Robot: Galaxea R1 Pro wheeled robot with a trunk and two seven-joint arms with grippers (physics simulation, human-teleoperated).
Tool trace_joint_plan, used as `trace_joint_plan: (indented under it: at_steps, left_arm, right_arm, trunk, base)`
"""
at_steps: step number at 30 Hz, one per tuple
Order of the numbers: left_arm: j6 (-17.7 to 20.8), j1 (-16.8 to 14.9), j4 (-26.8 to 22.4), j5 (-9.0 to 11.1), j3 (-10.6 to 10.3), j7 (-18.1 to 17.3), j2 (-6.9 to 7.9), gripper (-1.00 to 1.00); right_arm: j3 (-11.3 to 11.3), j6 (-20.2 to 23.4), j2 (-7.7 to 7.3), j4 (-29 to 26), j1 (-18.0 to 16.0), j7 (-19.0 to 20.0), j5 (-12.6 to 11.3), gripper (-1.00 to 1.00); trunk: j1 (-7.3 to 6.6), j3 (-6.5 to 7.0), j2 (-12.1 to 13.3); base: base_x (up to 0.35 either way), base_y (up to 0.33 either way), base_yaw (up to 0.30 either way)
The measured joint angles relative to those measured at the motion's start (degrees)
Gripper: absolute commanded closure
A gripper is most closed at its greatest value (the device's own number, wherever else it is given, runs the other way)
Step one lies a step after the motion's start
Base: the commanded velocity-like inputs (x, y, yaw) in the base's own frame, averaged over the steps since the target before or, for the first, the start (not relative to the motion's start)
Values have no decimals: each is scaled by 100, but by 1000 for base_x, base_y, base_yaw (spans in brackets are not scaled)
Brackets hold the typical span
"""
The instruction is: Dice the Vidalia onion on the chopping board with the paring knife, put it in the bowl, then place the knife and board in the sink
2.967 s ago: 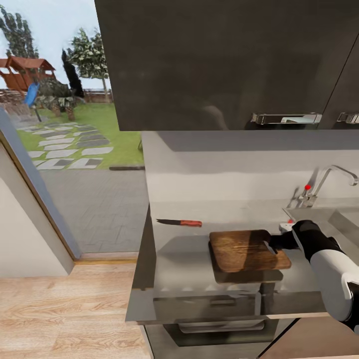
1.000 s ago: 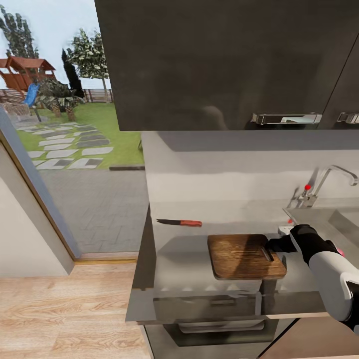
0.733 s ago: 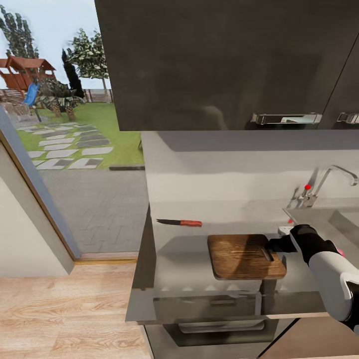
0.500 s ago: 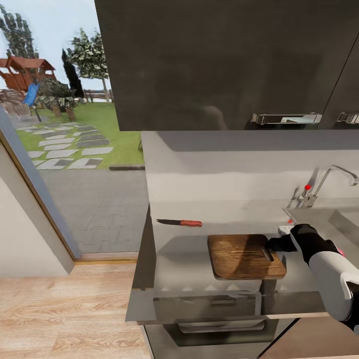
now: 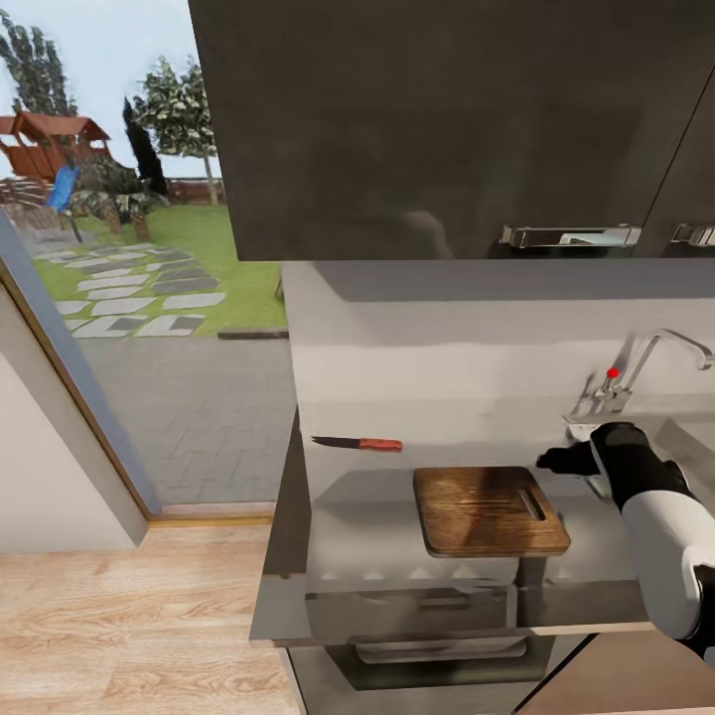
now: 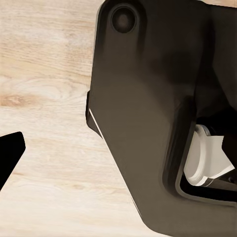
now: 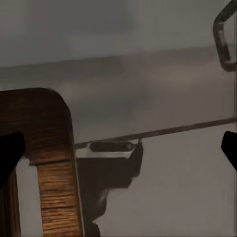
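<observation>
Right hand (image 5: 548,460) hovers spread wide, just beside the chopping board's (image 5: 489,509) slotted end, holding nothing.

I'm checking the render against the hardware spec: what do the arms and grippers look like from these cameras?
In the head view the right arm has a glossy white rounded forearm shell, a black wrist section and a black right gripper. The right wrist view shows dark finger tips at the picture's edges. The left wrist view shows a dark finger tip, with a matte black housing with a white insert behind it. No cables or markings are visible.
</observation>
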Motion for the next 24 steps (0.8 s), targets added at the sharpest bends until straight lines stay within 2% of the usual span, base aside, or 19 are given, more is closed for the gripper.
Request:
trace_joint_plan:
  at_steps: [5, 10, 12, 15, 19, 24]
  left_arm:
    - [0, 0, 0, 0, 1, 0, 0, -100]
    - [0, 0, 0, 0, 1, 0, 0, -100]
    - [0, 0, 0, 0, 1, 0, 0, -100]
    - [0, 0, 0, 0, 1, 0, 0, -100]
    - [0, 0, 0, -2, 1, 0, 0, -100]
    - [0, 0, 0, -2, 1, 0, 0, -100]
  right_arm:
    - [5, 347, 3, -484, 0, 290, 4, -100]
    - [7, 666, 3, -876, 0, 399, 8, -100]
    - [16, 955, 4, -1257, 0, 424, 4, -100]
    - [34, 1115, 7, -1699, 0, 437, 1, -100]
    - [44, 1199, 20, -2037, 0, 443, 0, -100]
    - [48, 1219, 53, -2129, 1, 445, -4, -100]
  trunk:
    - [0, 0, 0]
    - [0, 0, 0]
    - [0, 0, -1]
    - [0, 0, -1]
    - [2, 0, 0]
    - [3, 0, 1]
  base:
    - [0, 0, 0]
    - [0, 0, 0]
    - [0, 0, 0]
    - [-9, 0, 0]
    - [-119, 22, 0]
    - [-243, 103, 0]
